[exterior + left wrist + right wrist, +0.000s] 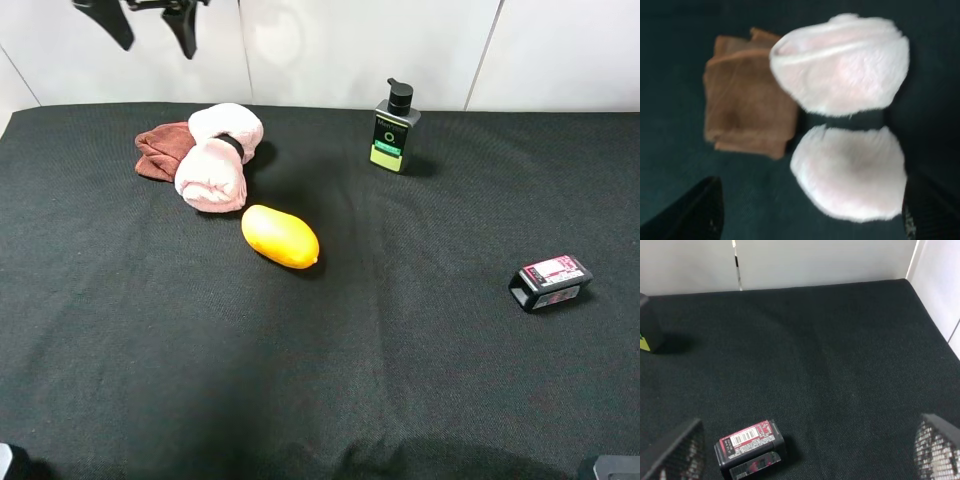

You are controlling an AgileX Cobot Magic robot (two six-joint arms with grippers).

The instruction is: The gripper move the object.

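The object, a pale pink fluffy rolled towel cinched by a black band, lies at the back left of the black table. It leans against a reddish-brown folded cloth. My left gripper hangs open above and behind the towel, touching nothing. In the left wrist view the towel fills the middle, between the gripper's two dark fingertips, with the brown cloth beside it. My right gripper is open and empty over the right side of the table.
A yellow mango lies just in front of the towel. A black pump bottle stands at the back middle. A small black box with a pink label lies on the right and also shows in the right wrist view. White walls stand behind the table.
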